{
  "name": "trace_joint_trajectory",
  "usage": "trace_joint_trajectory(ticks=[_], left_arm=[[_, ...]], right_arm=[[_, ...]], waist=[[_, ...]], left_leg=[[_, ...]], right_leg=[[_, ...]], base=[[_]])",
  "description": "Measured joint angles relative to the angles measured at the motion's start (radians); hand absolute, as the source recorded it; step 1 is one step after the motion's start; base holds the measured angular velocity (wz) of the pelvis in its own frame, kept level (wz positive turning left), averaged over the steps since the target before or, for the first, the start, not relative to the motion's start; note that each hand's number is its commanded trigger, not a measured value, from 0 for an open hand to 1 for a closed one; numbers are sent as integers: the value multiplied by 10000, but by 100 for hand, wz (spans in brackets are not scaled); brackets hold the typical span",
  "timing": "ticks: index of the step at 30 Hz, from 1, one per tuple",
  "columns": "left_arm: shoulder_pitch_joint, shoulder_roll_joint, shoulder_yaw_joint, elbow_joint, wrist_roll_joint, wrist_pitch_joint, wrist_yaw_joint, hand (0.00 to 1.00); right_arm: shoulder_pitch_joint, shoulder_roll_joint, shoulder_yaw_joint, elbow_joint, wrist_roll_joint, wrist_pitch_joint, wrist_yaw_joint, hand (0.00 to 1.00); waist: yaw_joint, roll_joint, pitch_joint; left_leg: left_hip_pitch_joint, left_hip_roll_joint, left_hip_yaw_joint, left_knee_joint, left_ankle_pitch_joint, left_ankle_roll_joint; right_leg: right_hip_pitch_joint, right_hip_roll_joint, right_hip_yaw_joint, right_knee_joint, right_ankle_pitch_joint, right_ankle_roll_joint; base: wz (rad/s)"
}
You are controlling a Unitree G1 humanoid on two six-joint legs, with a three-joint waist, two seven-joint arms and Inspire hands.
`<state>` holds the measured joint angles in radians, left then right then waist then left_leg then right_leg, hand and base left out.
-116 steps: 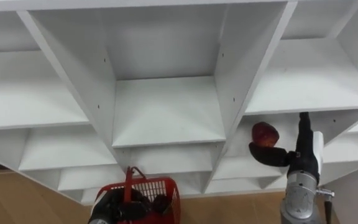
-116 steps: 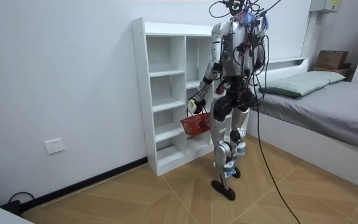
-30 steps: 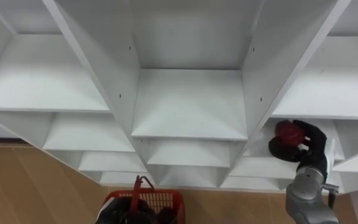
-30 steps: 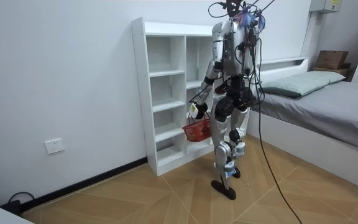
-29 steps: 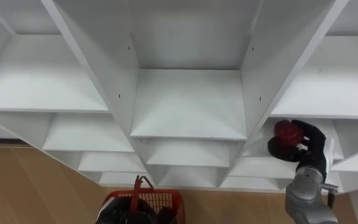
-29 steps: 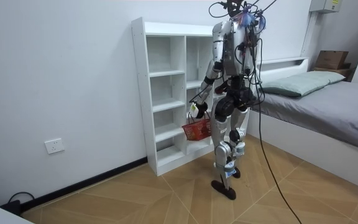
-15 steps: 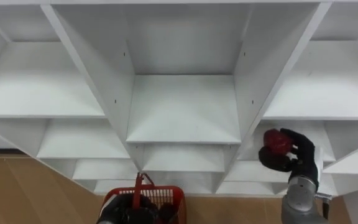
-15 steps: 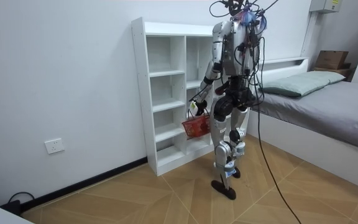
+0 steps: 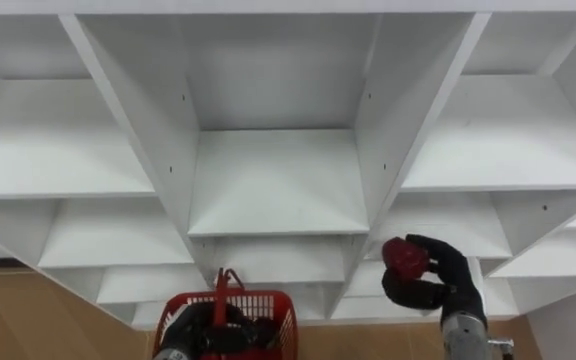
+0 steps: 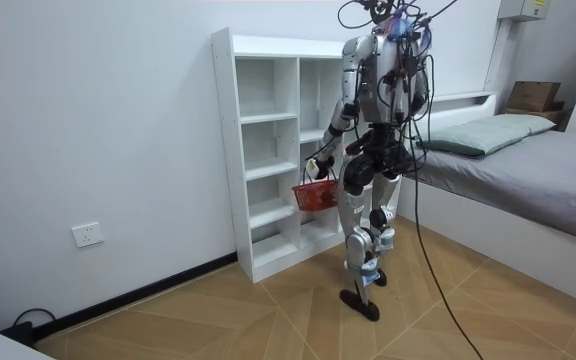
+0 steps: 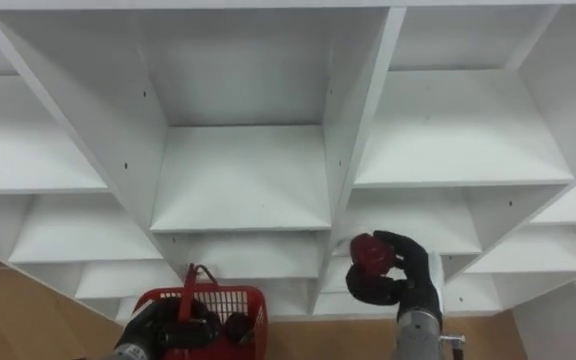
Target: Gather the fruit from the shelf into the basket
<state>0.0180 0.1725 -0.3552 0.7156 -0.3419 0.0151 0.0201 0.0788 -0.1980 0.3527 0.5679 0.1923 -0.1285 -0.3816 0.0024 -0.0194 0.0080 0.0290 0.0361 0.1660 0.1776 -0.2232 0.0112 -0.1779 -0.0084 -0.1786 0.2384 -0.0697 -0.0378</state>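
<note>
Red plastic basket hangs low before the white closet, between six and seven o'clock in the head camera's view, its upright handle held in the curled fingers of the left robot hand. Dark shapes lie inside the basket, but what they are cannot be told.

At about four o'clock, the right robot hand is wrapped round a red apple, thumb beneath and fingers curved over its far side. The fruit is clear of the shelf boards and is seen against a lower compartment just right of the closet's centre divider. Apple and basket are well apart, the apple at the basket's two o'clock.

From across the room, the robot stands upright on the wooden floor, facing the closet's right-hand column, with the basket at hip height on its closet side. A bed lies at three o'clock, and a wall socket sits at eight o'clock.
</note>
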Motion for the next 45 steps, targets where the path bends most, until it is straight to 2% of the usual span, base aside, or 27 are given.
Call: trace_joint_trajectory(ticks=[4, 8, 16, 29, 38, 45], left_arm=[[-10, -27, 19, -70, 8, -5, 100, 100], [27, 38, 28, -51, 27, -5, 81, 100], [91, 32, 121, 78, 34, -5, 62, 100], [-59, 38, 393, 167, 322, 0, 77, 100], [-532, -86, 393, 720, 305, -6, 81, 100], [-734, -107, 387, 724, 304, -13, 72, 100]], right_arm=[[223, -4, 44, -384, -714, 0, 318, 100], [267, -75, 33, -657, -1662, 0, 874, 100], [483, -96, 27, -768, -1973, 3, 1784, 100], [484, -113, 177, -811, -2073, 545, 2473, 100], [120, 56, 213, -1639, -3372, 680, 2929, 100], [-157, 38, 746, -1827, -4450, 737, 3145, 100]], waist=[[14, -1, -1], [-220, -7, -5], [-275, -6, -5], [-195, -9, -11], [-151, -39, -3], [-1, -163, 68]], left_leg=[[111, -5, 203, -114, -2, 7], [174, -7, 212, -146, -8, 9], [176, 19, 196, -145, -18, -7], [-257, 14, 227, -96, -21, -9], [-489, -23, 223, 42, -17, -3], [-716, 27, 184, 164, -16, -8]], right_leg=[[43, 32, 139, -34, 130, 10], [49, 59, 246, -52, 143, 15], [4, 128, 405, -58, 155, -4], [-437, 131, 417, 1, 209, -49], [-675, 75, 379, 51, 224, -53], [-708, 101, 361, -35, 265, -85]], base=[[-15], [-4], [-5], [-1], [-1], [4]])
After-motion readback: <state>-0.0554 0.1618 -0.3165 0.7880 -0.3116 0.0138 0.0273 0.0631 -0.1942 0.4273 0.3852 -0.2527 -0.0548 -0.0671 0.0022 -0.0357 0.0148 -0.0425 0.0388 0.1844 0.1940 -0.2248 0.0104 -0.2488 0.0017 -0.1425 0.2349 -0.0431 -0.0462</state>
